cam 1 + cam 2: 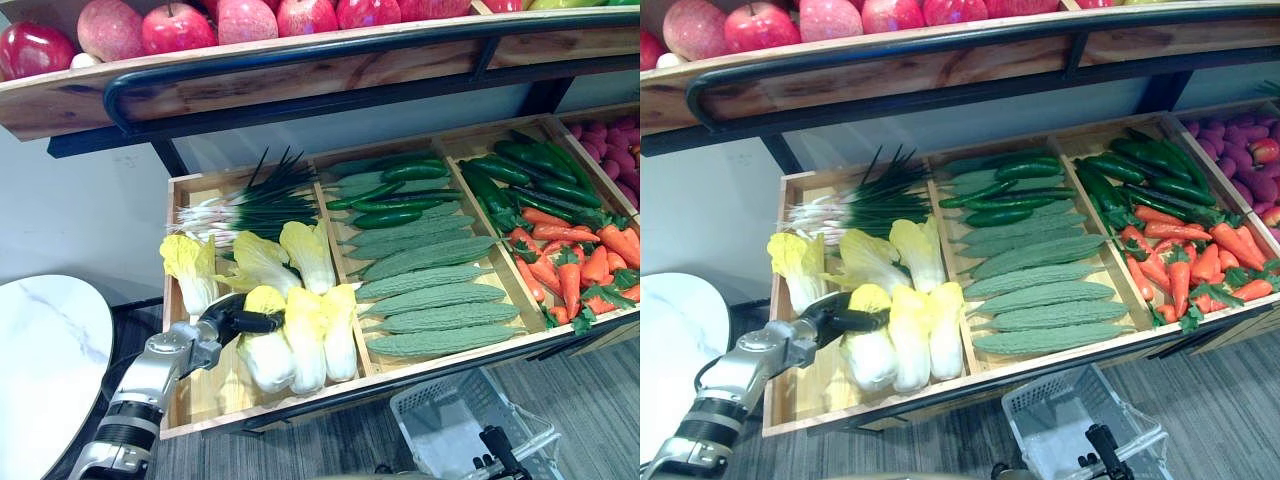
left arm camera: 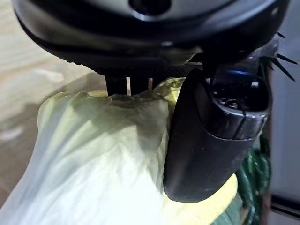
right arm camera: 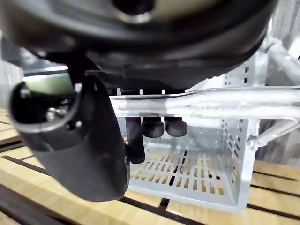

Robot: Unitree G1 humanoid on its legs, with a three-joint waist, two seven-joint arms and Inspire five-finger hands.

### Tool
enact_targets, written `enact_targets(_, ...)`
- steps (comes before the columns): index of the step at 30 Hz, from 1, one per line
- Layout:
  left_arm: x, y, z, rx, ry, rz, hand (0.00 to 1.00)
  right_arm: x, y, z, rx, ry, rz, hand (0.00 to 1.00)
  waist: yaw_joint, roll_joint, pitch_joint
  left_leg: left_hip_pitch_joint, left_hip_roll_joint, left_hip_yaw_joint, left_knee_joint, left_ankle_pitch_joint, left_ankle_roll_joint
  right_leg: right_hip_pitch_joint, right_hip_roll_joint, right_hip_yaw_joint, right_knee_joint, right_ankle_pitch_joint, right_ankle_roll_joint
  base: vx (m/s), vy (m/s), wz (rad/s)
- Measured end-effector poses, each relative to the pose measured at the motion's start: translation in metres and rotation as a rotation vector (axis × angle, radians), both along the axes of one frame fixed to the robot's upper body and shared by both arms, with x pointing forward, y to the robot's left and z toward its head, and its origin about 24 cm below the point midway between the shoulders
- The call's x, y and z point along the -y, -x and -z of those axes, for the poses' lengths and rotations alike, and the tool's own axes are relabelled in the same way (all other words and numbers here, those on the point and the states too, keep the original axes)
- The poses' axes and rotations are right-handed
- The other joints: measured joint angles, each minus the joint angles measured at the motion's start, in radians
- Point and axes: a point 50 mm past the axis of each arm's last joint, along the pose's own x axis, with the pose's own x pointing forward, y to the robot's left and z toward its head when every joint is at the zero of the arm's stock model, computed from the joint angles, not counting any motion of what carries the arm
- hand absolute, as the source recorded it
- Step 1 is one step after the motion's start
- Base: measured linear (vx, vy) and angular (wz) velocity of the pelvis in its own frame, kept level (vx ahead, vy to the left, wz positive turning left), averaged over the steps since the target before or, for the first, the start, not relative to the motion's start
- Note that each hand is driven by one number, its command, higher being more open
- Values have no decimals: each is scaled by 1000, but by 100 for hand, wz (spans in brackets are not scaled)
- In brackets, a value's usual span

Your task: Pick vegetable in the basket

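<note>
Pinched by fingers of left hand [image 1: 215, 326]: pale yellow-green leafy cabbage [image 1: 268, 360]; curled round metal handle [image 3: 225, 101] of white plastic basket [image 1: 428, 402]: fingers of right hand [image 3: 84, 150].

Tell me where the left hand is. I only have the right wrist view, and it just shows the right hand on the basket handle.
Observer: The left hand is on a napa cabbage, with its thumb across the leafy top and its fingers on the far side.
Operator: Lifted?
Observer: No. It lies in the left compartment of the wooden tray, among other napa cabbages.
Operator: Where's my basket relative to that?
Observer: The basket in the right hand is lower than the tray's front edge, in front of the bitter gourds and to the robot's right of that cabbage.
</note>
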Motion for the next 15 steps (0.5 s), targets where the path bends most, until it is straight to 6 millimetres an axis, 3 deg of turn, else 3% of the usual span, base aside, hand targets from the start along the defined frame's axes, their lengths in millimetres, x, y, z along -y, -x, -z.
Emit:
enact_targets(9, 38, -2, -47, 171, 178, 118, 0, 57, -28, -58, 249, 244, 132, 0, 9, 1, -19, 11, 1, 18, 10, -34, 4, 0, 0, 19, 7, 8, 13, -24, -19, -4)
enact_targets(15, 46, -2, -58, 226, 209, 95, 0, 79, -25, -83, 285, 346, 218, 0, 7, 17, -43, 6, 1, 25, 20, -42, 8, -6, 0, 29, 6, 13, 21, -42, -40, -5)
